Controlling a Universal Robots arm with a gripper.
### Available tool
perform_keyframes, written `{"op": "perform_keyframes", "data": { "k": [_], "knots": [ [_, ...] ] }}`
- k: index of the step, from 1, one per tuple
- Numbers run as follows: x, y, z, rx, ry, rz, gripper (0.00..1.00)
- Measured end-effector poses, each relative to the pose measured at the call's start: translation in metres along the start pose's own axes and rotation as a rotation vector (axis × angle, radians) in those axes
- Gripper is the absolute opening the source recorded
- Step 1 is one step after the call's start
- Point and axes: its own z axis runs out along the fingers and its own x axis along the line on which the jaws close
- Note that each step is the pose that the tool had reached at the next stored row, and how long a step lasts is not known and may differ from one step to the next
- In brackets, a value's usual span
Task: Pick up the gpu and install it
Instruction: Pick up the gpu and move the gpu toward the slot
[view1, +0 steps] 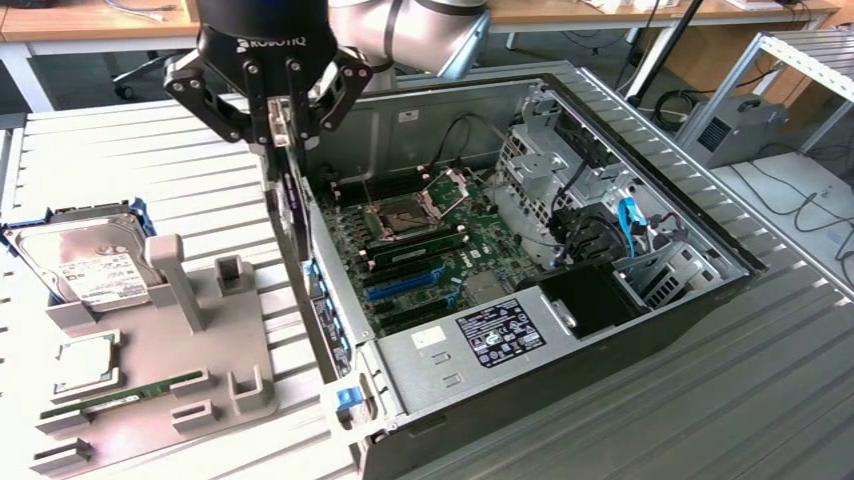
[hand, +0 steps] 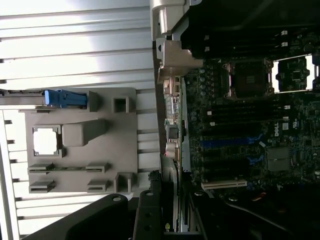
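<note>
gpu (view1: 278, 118): thin flat card edge-on, silver bracket, clamped in black claw (view1: 280, 136) over boxy metal case (view1: 694, 300).

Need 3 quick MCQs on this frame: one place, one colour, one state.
1. Where is the hard drive?
A) on the motherboard
B) on the tray, at the exterior view's left of the case
C) on the floor

2. What colour is the memory stick?
A) green
B) red
C) white

3. The tool is:
A) open and empty
B) shut on the gpu
C) shut on a cable

Answers:
1 B: the hard drive stands at the tray's far end, outside the case.
2 A: the memory stick lies along the tray's near side and is plainly green.
3 B: the fingers pinch the gpu edge-on, and it hangs above the case's wall.
</note>
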Motion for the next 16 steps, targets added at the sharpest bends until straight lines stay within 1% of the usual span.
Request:
{"op": "perform_keyframes", "data": {
  "k": [16],
  "knots": [
    [-0.019, 0.0014, 0.0005, 0.0001, 0.0000, 0.000, 0.26]
  ]
}}
